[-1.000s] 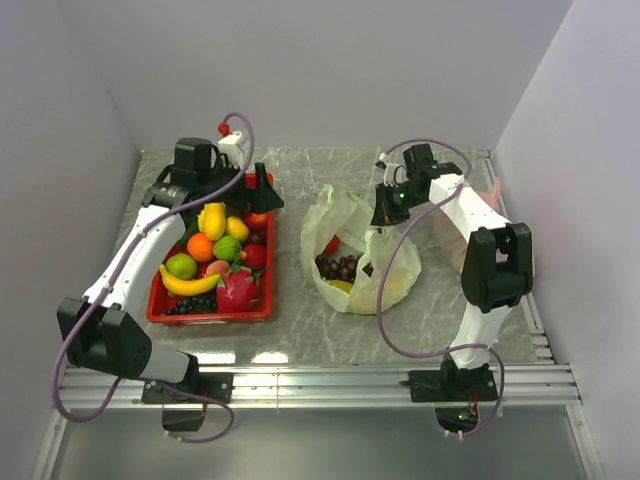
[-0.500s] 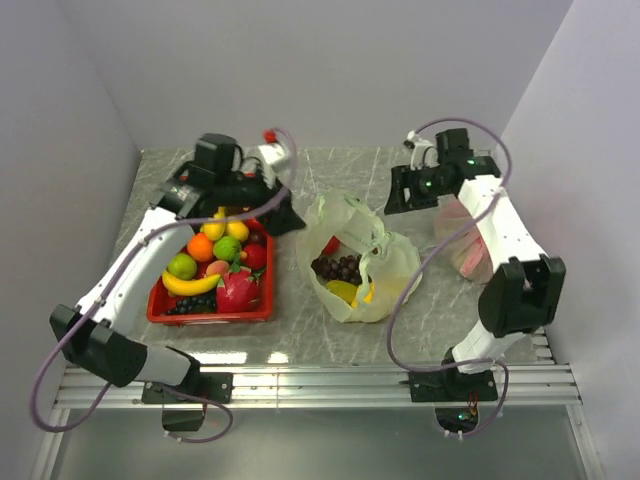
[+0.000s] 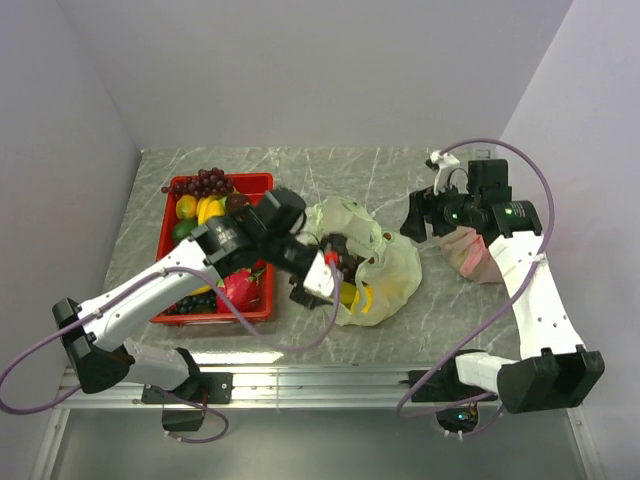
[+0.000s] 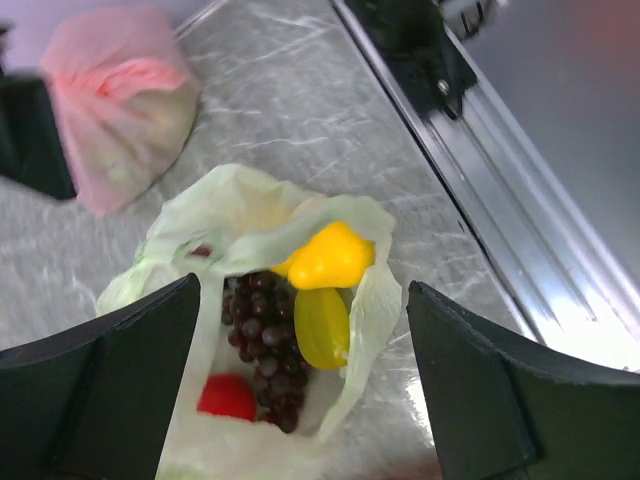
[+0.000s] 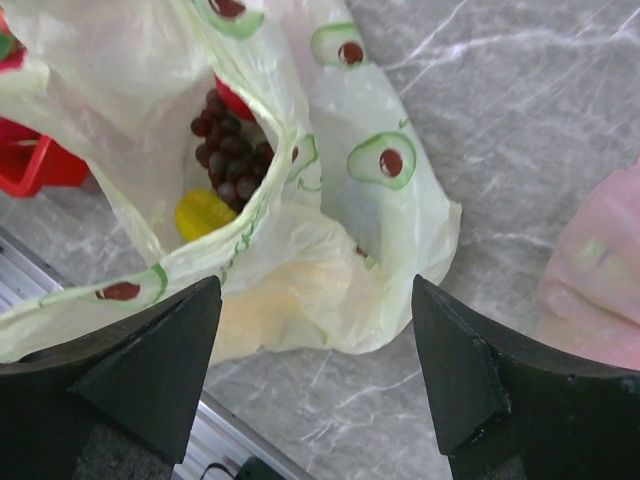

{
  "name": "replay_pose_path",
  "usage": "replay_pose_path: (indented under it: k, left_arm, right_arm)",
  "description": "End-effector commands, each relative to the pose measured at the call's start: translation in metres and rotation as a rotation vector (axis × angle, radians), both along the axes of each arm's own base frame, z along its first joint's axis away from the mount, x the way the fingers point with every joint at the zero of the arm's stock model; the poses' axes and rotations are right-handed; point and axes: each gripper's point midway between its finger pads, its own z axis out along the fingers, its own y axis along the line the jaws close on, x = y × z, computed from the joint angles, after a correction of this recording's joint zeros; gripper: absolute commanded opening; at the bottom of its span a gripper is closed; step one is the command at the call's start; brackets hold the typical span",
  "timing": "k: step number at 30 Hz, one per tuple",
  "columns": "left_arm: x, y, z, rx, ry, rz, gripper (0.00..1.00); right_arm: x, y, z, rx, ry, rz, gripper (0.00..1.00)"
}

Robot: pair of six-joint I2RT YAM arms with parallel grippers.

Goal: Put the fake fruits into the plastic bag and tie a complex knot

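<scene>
The pale-green plastic bag (image 3: 385,265) with avocado prints lies open mid-table. Inside it the left wrist view shows purple grapes (image 4: 258,335), a yellow mango (image 4: 330,255), a yellow-green fruit (image 4: 322,326) and a red fruit (image 4: 225,397). My left gripper (image 3: 319,270) hovers over the bag's mouth, open and empty (image 4: 305,400). My right gripper (image 3: 415,217) hangs to the right of the bag, clear of it, open with nothing between its fingers (image 5: 315,370). More fake fruits fill the red tray (image 3: 262,182): grapes (image 3: 200,183), a dragon fruit (image 3: 238,290). No knot is tied.
A pink bag (image 3: 468,250) lies at the right, just beyond my right gripper, and shows again in the right wrist view (image 5: 600,270). The aluminium rail (image 3: 330,380) runs along the near table edge. Walls close in on the left, back and right.
My right gripper let go of the bag's rim, opened and drew back to the right. My left arm swung from over the tray across to the bag's mouth.
</scene>
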Motion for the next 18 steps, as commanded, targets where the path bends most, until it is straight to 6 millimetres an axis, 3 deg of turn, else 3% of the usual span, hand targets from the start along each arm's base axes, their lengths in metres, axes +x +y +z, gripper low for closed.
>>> replay_pose_path:
  k: [1,6,10,14,17,18]
  left_arm:
    - [-0.014,-0.006,-0.006,-0.042,-0.249,-0.134,0.9]
    - [-0.022,-0.026,-0.026,-0.048,-0.493,-0.25,0.89]
    - [-0.021,-0.042,-0.029,-0.06,-0.575,-0.268,0.87]
    - [-0.016,-0.045,-0.038,-0.04,-0.63,-0.29,0.83]
    - [-0.012,-0.045,-0.047,-0.018,-0.667,-0.307,0.76]
    - [-0.011,-0.045,-0.049,-0.012,-0.677,-0.31,0.68]
  right_arm:
    - [-0.008,0.001,-0.01,-0.003,0.007,0.033,0.84]
    - [-0.014,-0.003,-0.01,-0.019,-0.006,0.03,0.86]
    - [-0.022,-0.009,-0.014,-0.061,-0.039,0.025,0.87]
    - [-0.033,-0.013,-0.005,-0.092,-0.16,0.048,0.91]
    - [-0.039,-0.01,-0.002,-0.09,-0.223,0.086,0.95]
    - [-0.041,-0.009,-0.003,-0.09,-0.227,0.099,0.95]
